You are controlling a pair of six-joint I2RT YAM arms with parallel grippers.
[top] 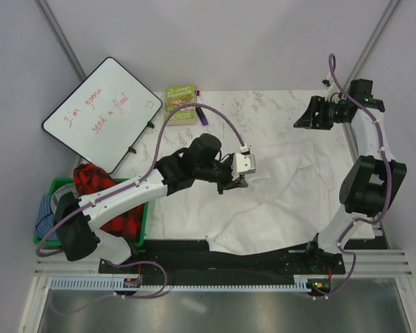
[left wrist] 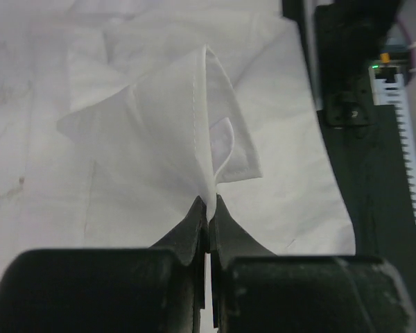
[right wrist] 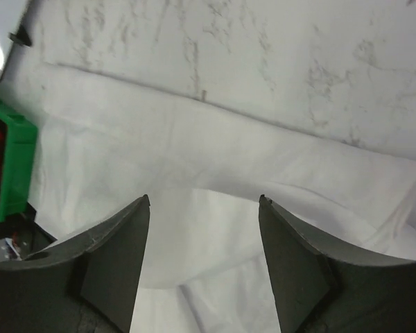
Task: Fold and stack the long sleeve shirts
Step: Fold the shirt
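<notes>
White long sleeve shirt (top: 277, 201) lies spread and rumpled over the near half of the marble table (top: 263, 111). Off the table's left side a whiteboard (top: 100, 114) sits tilted. Just near of it, a green bin (top: 55, 186) holds a red cloth (top: 93, 179), with a blue checked cloth (top: 45, 215) at the bin's left side. The left arm (top: 125, 194) reaches across to the shirt's middle, and its jaws are clenched on a pinched-up fold of white cloth that rises in a peak. The right arm (top: 367, 180) bends up over the table's far right part, its jaws spread wide and grasping nothing. A green book (top: 180, 97) and a purple marker (top: 202, 114) lie just beside each other at the far left.
</notes>
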